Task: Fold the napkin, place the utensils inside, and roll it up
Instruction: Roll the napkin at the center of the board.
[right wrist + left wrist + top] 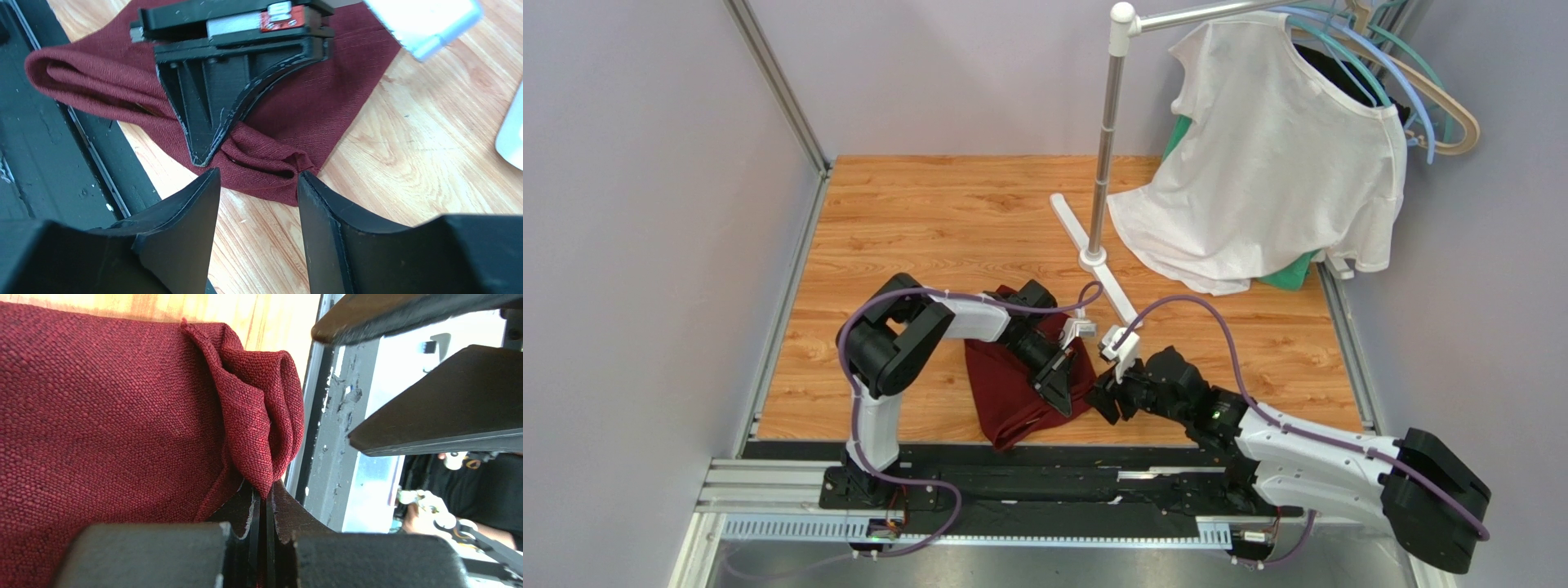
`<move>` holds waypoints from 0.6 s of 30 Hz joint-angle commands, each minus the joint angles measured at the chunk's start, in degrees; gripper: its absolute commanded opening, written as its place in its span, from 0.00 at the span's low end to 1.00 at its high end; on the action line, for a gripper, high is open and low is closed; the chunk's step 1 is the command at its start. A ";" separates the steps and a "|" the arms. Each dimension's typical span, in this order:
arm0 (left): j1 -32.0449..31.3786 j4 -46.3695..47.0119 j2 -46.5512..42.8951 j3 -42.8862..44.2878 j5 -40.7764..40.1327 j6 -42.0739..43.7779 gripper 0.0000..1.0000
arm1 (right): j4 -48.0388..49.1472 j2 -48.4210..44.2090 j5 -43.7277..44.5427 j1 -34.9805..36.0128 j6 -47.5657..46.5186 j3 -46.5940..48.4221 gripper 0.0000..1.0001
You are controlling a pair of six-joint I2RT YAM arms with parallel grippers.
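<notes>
Napkin point(1020, 382): maroon, rumpled, lying on the wooden table point(928, 208) at its near edge, between the two arms. Pinched at a bunched corner by the left gripper point(265, 501), clamped tight on the cloth. Faced by the right gripper point(258, 184), parted and empty, just short of that same corner. By the look of it, folding step, not finished. Next: take that corner, draw it flat across. No utensils in view; no legible writing or labels.

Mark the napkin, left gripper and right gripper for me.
napkin point(999, 398), top view, flat near-left part.
left gripper point(265, 499), left wrist view, shut fingertips pinching the napkin's fold.
right gripper point(258, 179), right wrist view, gap between open fingertips.
</notes>
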 commanded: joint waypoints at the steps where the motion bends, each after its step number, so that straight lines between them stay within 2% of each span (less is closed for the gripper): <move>1: 0.91 -4.20 2.58 1.79 1.07 3.71 0.00 | 5.21 1.78 -2.86 0.36 -3.77 2.03 0.53; 9: 1.35 -7.19 5.13 3.72 2.56 5.47 0.00 | 8.03 6.00 -6.38 0.36 -5.88 2.56 0.53; 18: 1.52 -8.95 6.63 4.78 3.36 6.70 0.00 | 11.45 9.96 -4.10 0.28 -6.05 2.82 0.48</move>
